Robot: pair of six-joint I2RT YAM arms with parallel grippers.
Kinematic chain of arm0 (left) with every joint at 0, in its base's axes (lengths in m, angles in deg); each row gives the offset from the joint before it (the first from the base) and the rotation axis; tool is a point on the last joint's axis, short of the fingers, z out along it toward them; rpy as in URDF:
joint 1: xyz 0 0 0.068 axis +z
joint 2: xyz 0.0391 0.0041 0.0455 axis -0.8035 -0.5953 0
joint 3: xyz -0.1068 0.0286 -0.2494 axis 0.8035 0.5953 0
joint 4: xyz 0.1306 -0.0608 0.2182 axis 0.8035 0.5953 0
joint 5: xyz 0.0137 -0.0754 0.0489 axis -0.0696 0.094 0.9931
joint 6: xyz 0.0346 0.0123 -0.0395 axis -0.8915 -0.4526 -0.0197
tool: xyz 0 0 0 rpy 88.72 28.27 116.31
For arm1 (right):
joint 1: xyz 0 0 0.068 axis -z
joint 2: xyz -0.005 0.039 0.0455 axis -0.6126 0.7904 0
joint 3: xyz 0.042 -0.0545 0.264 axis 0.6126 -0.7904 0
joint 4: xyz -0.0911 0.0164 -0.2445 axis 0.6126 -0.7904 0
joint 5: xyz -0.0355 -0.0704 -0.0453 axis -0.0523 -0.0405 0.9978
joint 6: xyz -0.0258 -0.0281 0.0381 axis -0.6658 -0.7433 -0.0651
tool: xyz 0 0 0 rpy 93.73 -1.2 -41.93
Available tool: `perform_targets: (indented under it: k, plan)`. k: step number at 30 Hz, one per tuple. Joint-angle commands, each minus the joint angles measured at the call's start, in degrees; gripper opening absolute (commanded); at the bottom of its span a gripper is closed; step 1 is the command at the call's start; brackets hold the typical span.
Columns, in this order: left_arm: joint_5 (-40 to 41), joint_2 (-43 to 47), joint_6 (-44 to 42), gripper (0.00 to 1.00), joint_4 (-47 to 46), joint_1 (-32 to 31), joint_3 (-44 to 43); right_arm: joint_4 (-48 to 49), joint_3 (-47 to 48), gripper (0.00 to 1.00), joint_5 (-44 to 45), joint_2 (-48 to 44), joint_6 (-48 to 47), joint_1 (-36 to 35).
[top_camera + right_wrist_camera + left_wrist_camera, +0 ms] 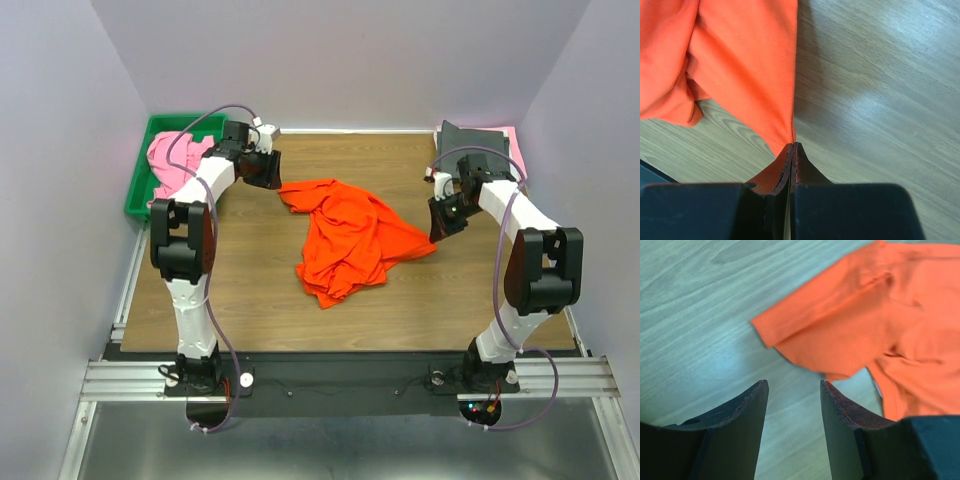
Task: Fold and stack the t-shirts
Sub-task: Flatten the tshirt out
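A: Top view: where was the orange t-shirt (345, 240)?
B: It lay crumpled mid-frame on the table (250, 300). The right gripper (438, 235) pinched its right corner, and the left gripper (268, 178) stood parted beside its upper-left edge.
A: Left wrist view?
B: Jaws were apart over bare wood, with the sleeve (810, 315) just beyond, untouched.
A: Right wrist view?
B: Jaws were closed on the hem (782, 125) (light, limp cloth, likely to sag; corners seemed the best holds).

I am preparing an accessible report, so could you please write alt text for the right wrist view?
The right gripper is shut on a corner of the orange t-shirt, pinching the cloth between its fingertips. The creased shirt spreads up and to the left of the view, over a wooden table.
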Motion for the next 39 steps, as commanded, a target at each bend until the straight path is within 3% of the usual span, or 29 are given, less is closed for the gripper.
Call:
perform_targets:
  k: [1,10,25,31,39]
  plan:
    - [0.30,-2.07,1.86,0.57,-2.57,0.78,-5.12,-1.55,2.45,0.01,2.25,-1.64,0.18,0.25]
    - [0.65,-9.19,-1.67,0.53,0.25,0.78,-8.90,-1.99,3.77,0.01,3.57,-0.32,-0.70,0.25]
    - [-5.68,-16.31,7.02,0.45,-1.86,0.78,-13.22,-2.61,6.49,0.01,3.75,2.93,-1.49,0.16]
    - [-6.65,-17.81,8.43,0.36,-2.03,0.78,-13.92,-2.69,6.41,0.01,4.27,3.20,-1.66,0.25]
    - [-6.12,-17.72,9.14,0.10,-2.12,1.30,-14.18,-2.87,6.67,0.00,4.80,3.46,-1.84,0.16]
